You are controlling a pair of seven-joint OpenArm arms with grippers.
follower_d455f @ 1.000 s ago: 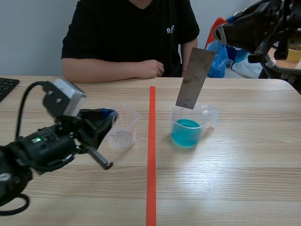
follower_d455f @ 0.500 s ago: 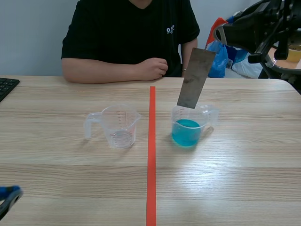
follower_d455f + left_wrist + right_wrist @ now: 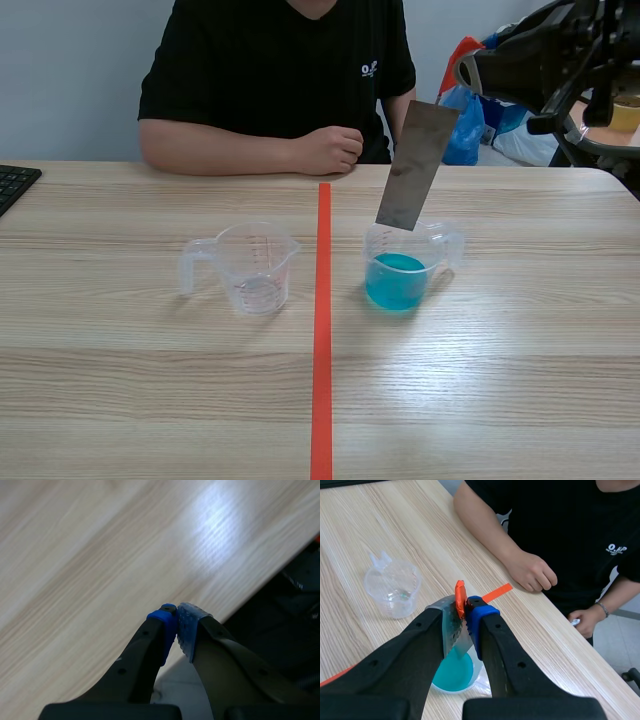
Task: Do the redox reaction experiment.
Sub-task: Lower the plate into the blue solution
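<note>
Right gripper (image 3: 466, 611) is clamped on an orange-red piece at the upper end of a grey metal strip (image 3: 413, 165), its two fingers pressed against that piece. The strip hangs tilted from the raised right arm, and its lower end is over the mouth of the clear cup of blue liquid (image 3: 400, 268); whether it dips below the rim cannot be told, but it is clear of the liquid. That cup stands just to the right of the orange-red tape line (image 3: 321, 330). An empty cup (image 3: 255, 265) with a handle stands on the other side of the line, well apart from both grippers. The left gripper (image 3: 176, 625) has its blue pads pressed together with nothing between them, and it sits above the near edge of the wooden table (image 3: 100, 555). A person (image 3: 280, 70) in a black shirt sits across the table, one hand (image 3: 325, 150) resting on it near the far end of the tape line.
</note>
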